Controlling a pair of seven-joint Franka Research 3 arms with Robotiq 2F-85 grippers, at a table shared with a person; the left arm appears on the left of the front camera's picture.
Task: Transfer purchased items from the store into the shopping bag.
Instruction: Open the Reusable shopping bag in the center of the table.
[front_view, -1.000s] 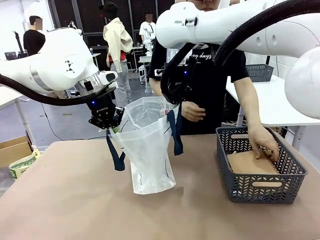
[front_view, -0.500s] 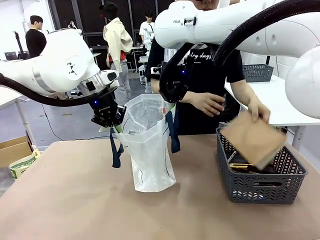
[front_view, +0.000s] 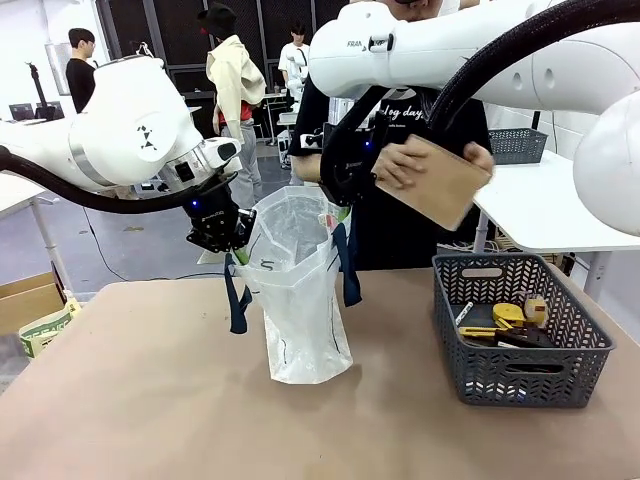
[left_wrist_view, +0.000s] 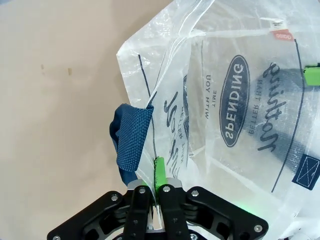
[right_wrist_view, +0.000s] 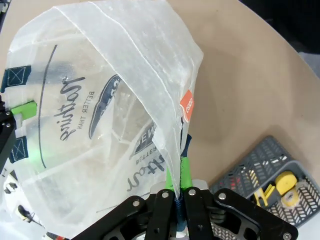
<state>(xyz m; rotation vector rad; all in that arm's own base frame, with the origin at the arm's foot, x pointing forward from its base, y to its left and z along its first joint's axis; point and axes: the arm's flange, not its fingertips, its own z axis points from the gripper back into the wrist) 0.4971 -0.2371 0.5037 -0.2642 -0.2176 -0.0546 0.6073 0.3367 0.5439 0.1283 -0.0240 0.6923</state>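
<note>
Near the far edge of the table (front_view: 120, 400), the shopping bag (front_view: 298, 300) is pinched at its rim by the left gripper (left_wrist_view: 157, 175) and right gripper (right_wrist_view: 178, 175). Its mouth should be held taut for the notebook (front_view: 442, 182) in a person's hand (front_view: 398, 168).

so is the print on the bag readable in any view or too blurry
Left wrist view: print on the bag is sharp and legible, though turned sideways. Right wrist view: softer, seen through the plastic. Front view: too small to read.

I see translucent white shopping bag (front_view: 300, 300), navy straps (front_view: 237, 305), dark lettering (left_wrist_view: 234, 102); dark grey lattice-sided basket (front_view: 520, 375); plain brown notebook (front_view: 440, 180); yellow items (front_view: 507, 314); tan bench (front_view: 130, 400).
</note>
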